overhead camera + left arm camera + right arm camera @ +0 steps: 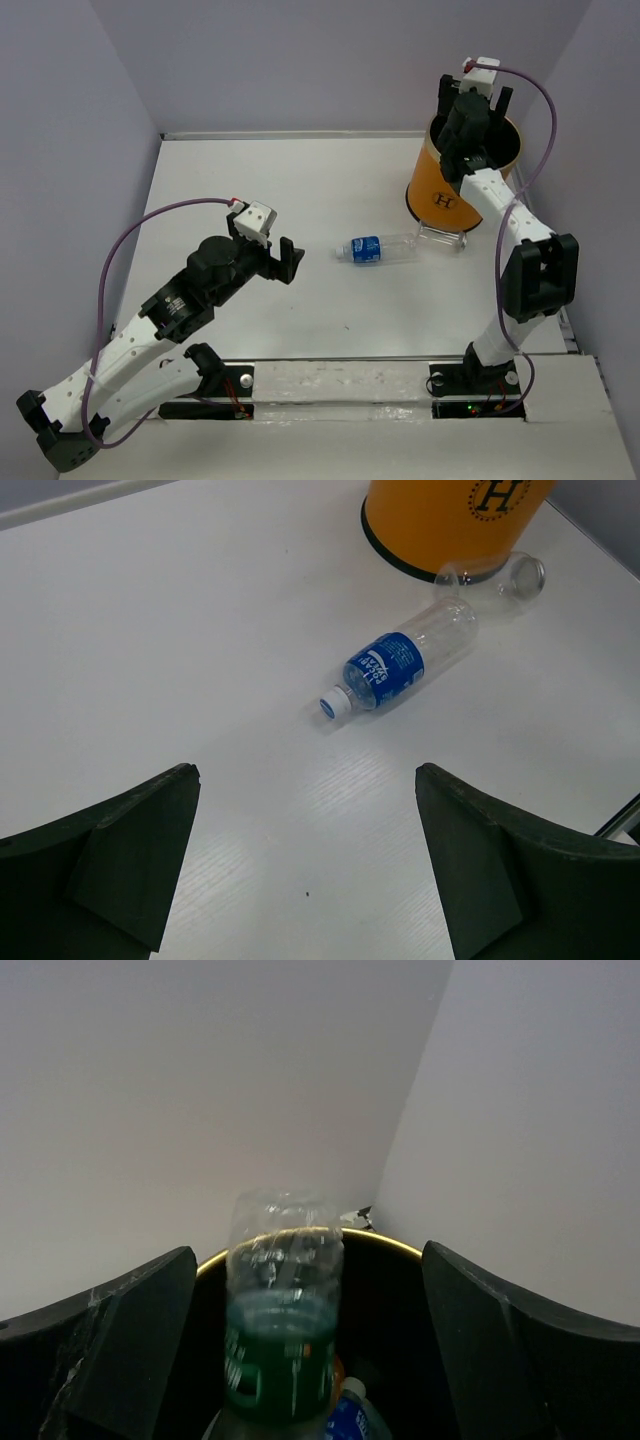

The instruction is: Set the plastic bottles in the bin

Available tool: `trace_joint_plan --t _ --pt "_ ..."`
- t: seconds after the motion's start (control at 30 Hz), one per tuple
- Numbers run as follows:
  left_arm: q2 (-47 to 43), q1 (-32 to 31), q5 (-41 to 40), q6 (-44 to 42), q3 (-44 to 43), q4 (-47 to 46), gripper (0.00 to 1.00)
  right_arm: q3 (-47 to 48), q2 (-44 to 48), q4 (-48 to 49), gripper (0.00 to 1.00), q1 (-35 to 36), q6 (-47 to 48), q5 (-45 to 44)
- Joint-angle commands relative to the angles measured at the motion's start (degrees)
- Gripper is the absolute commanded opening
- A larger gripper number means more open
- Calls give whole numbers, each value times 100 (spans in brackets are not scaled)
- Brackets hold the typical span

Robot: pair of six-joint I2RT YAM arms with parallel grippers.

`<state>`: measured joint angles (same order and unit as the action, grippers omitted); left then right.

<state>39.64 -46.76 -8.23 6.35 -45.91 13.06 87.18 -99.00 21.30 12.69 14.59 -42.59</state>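
I am looking at the left arm [150, 320], which is reaching out over the left half of the desk [250, 180], and its jaws are standing spread wide, gripping nothing, with both dark fingers [120, 870] hanging above bare white surface. Just to the right of them, near the middle of the desk, a blue-labelled bottle [375, 247] is lying on its side, its white cap pointing left toward those jaws and its clear body pointing right toward the bin. Further right, an unlabelled clear bottle [443, 238] is also lying on its side, just beside the near foot of the bin and close to the base end of the blue-labelled one; I cannot tell whether the two are touching. The orange bin [440, 195] is standing upright at the far right of the desk, showing its circled H mark. The right arm [535, 270] is reaching up from the near right edge and holding its jaws over the bin's mouth. Those jaws are spread wide too, and a green-labelled bottle [283, 1310] is dropping between them, touching neither finger, with its lower part inside the rim. Beside it, deeper in the bin, a second blue-labelled bottle [352, 1415] is showing.
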Motion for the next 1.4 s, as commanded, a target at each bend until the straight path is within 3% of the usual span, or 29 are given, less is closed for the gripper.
trace_joint_plan --t 0.0,0.07,0.13,0.17,0.27,0.37,0.47,0.6,0.87,1.37 --pt "-35 36 -108 7 -199 -251 99 273 803 -817 100 -47 -650 189" --pt "-53 36 -152 7 -199 -251 99 431 1144 -1231 98 14 -966 564" --pt "-123 36 -240 24 -208 -251 99 615 1400 -2109 87 93 -1420 1136" --pt "-166 36 -275 33 -208 -251 99 625 1532 -2513 84 94 -1685 2174" --pt "-491 71 -504 86 -155 -391 99 398 1963 -3673 80 567 -1986 4014" --pt "-1027 71 -478 121 20 -724 99 -75 2043 -4360 81 1331 -1733 4993" --pt "-1449 71 -434 200 327 -1189 99 -804 1981 -4836 89 1964 -1216 5409" --pt "-1372 71 -486 244 346 -1174 99 -1089 1657 -5414 99 2395 -704 5253" --pt "-1160 71 -601 200 267 -990 99 -1177 980 -5716 100 2932 465 3672" --pt "-1301 80 -856 174 293 -990 99 -1036 -198 -5945 100 2932 1230 3732"
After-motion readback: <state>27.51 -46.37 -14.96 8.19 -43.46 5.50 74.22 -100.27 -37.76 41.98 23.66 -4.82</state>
